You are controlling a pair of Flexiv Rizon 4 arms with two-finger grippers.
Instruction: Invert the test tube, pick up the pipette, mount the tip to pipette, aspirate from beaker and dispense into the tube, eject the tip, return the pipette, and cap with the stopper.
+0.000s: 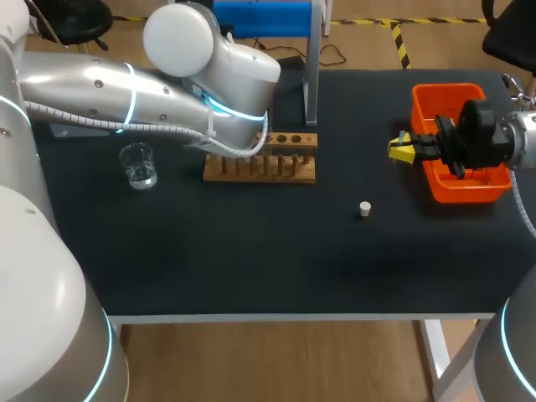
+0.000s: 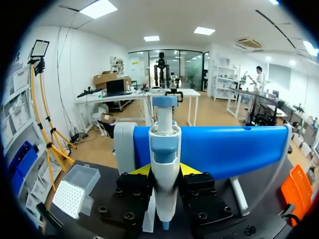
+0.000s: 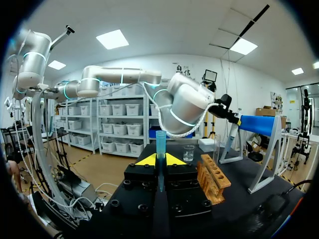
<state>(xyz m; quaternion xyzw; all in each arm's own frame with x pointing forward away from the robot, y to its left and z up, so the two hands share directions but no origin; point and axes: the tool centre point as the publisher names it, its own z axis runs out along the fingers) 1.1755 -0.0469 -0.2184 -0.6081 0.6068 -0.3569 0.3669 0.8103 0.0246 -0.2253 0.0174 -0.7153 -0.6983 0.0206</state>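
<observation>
In the left wrist view a white pipette (image 2: 165,149) with a blue top stands upright against the blue holder of its stand (image 2: 234,149). My left gripper (image 2: 164,172) is shut on the pipette's body, one finger on each side. In the head view the left arm's wrist hides that gripper by the stand (image 1: 311,75). My right gripper (image 1: 402,148) hovers beside the orange bin, shut on a clear bluish test tube (image 3: 160,144) that stands upright between its fingers. The glass beaker (image 1: 138,165) sits at the left. The white stopper (image 1: 364,208) lies on the mat.
A wooden tube rack (image 1: 260,159) stands mid-table in front of the pipette stand. An orange bin (image 1: 456,188) sits at the right. A clear tip box (image 2: 75,191) rests on the table beside my left gripper.
</observation>
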